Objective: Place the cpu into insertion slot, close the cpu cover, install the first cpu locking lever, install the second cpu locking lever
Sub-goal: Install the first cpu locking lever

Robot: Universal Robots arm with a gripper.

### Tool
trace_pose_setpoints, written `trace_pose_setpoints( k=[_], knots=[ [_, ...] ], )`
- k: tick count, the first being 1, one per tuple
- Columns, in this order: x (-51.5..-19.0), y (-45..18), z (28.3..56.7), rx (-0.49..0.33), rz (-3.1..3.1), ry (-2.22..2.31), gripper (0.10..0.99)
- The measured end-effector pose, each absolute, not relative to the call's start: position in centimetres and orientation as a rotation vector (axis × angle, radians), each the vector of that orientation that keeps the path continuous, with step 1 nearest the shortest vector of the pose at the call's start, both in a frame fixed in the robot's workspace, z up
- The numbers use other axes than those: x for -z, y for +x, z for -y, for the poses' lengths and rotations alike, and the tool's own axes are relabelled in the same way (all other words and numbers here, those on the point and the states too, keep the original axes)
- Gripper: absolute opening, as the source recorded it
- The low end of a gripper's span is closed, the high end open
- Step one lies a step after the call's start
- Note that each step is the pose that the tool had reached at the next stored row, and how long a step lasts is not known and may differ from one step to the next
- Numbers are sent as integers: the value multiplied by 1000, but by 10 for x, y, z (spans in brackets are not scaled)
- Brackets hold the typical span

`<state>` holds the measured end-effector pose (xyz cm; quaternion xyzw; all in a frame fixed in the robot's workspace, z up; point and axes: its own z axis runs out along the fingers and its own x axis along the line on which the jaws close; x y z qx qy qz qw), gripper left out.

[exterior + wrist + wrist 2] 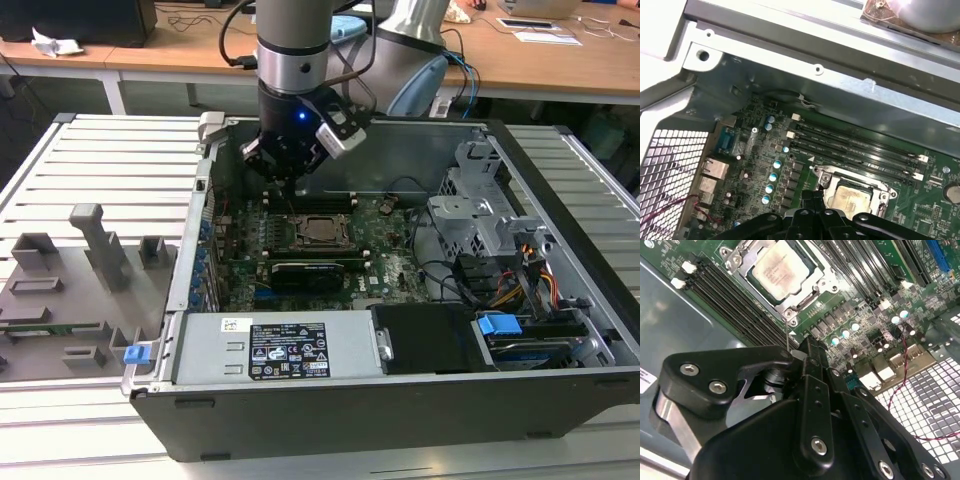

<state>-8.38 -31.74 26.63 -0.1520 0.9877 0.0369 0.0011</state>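
The gripper [283,182] hangs inside the open computer case [560,190], just above the green circuit board [395,262], at roughly 11 o'clock from the insertion slot [322,231] in the exterior view. In the second wrist view, the gripper's [810,347] black fingers [812,390] are pressed together, and a thin metal rod [787,336] rises from beside their tips toward the socket corner. The fingers do not clamp that rod.

The cpu [781,271] lies flat in the insertion slot, its dull silver top exposed. The cpu cover [820,287] lies down around it, framing the chip on all sides. In the first wrist view, the cpu [852,196] sits just beyond the gripper's linkage, with the long memory slots [855,145] running alongside the socket.
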Motion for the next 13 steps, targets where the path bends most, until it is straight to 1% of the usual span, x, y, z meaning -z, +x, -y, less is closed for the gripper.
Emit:
trace_pose_setpoints(
  k=[13],
  knots=[
    [-265,-99,317,-116,-3101,-476,106]
  ],
)
